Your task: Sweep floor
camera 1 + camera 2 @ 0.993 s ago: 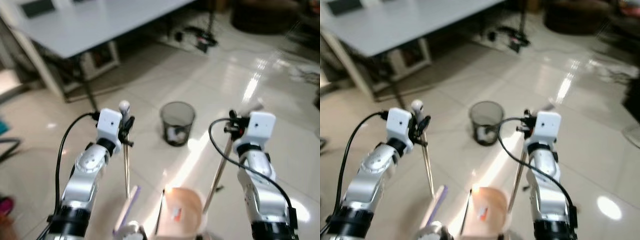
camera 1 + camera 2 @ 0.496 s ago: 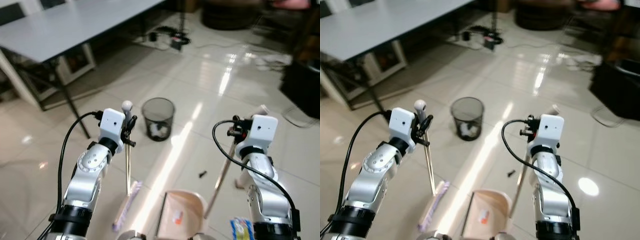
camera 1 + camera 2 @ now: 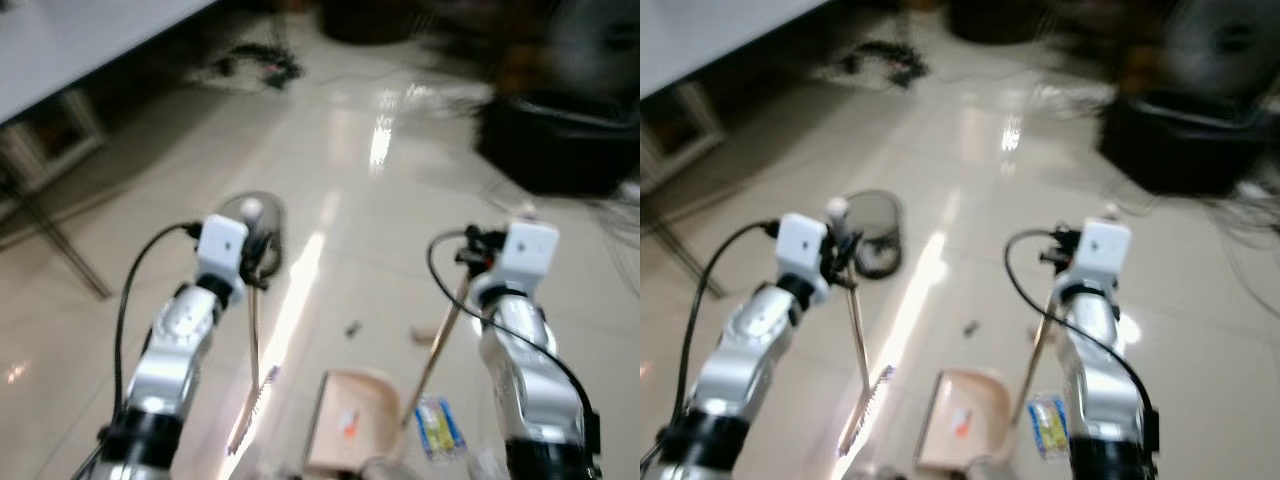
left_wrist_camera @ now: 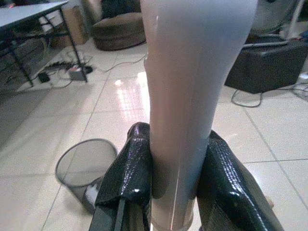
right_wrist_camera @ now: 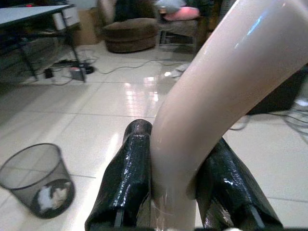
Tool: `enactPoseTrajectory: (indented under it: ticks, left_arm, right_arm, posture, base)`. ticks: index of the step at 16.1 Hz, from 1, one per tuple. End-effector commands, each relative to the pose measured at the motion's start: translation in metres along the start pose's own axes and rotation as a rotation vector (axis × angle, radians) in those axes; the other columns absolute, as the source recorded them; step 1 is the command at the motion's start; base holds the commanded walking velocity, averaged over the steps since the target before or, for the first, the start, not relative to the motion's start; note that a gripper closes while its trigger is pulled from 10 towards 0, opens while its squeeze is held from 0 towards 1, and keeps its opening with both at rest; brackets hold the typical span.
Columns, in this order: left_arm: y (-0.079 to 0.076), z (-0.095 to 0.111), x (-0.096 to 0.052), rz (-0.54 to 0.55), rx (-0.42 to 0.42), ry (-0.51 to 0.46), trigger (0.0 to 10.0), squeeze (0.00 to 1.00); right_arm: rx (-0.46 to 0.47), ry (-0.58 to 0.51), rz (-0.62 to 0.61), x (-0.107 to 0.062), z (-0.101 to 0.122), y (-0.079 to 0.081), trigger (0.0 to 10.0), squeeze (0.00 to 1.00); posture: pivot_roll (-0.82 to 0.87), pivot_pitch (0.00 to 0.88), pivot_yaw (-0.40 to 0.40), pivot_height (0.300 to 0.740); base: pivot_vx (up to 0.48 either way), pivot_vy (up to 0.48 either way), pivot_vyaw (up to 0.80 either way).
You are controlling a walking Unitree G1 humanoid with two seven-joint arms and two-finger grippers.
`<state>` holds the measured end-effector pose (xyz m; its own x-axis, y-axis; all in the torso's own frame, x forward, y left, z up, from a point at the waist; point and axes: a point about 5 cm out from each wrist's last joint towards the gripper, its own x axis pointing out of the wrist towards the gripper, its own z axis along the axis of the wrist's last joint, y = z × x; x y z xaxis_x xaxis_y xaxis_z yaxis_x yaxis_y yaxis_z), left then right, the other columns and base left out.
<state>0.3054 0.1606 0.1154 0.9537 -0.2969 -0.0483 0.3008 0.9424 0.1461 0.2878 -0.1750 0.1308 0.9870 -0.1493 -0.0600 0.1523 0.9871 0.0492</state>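
While grippers clamp broom [image 3: 254, 340] and dustpan [image 3: 348, 425] (blurred), open floor [image 3: 400, 210] ahead.

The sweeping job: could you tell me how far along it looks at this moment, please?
Done: a small piece of litter already lies in the dustpan. In hand: the left gripper is shut on the broom handle, the right gripper on the dustpan handle. Left: a blue-and-yellow wrapper and a small dark scrap lie on the floor, and the dustpan is not yet emptied into the mesh bin.
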Motion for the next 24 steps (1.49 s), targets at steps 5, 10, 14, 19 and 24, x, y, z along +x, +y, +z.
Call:
enactPoseTrajectory:
  ticks: [5, 10, 14, 19, 24]
  left_arm:
    - [0.003, 0.007, -0.005, 0.012, 0.014, -0.037, 10.0, 0.0]
    - [-0.002, 0.009, -0.004, 0.03, 0.028, -0.044, 10.0, 0.0]
    - [-0.005, 0.007, -0.004, 0.038, 0.021, -0.034, 10.0, 0.0]
    - [-0.007, 0.008, -0.005, 0.033, 0.026, -0.037, 10.0, 0.0]
    - [-0.005, 0.006, -0.005, 0.045, 0.029, -0.031, 10.0, 0.0]
  right_arm:
    - [0.01, 0.062, 0.018, -0.007, -0.007, 0.002, 10.0, 0.0]
    - [-0.107, -0.067, 0.071, 0.007, 0.014, 0.007, 10.0, 0.0]
    - [-0.139, -0.055, 0.116, 0.001, 0.013, 0.008, 10.0, 0.0]
    - [-0.105, -0.076, 0.068, -0.001, 0.012, -0.001, 10.0, 0.0]
    - [-0.102, -0.086, 0.068, 0.001, 0.013, -0.004, 10.0, 0.0]
  posture:
    - [0.04, 0.068, 0.018, 0.74]
    - [0.03, 0.092, 0.024, 0.74]
    - [0.02, 0.087, 0.027, 0.74]
    - [0.01, 0.071, 0.032, 0.74]
    - [0.01, 0.061, 0.032, 0.74]
  base:
    - [0.0, 0.0, -0.8]
    - [0.0, -0.057, -0.48]
    - [0.0, -0.335, 0.2]
    - [0.0, -0.349, 0.43]
    - [0.0, -0.349, 0.0]
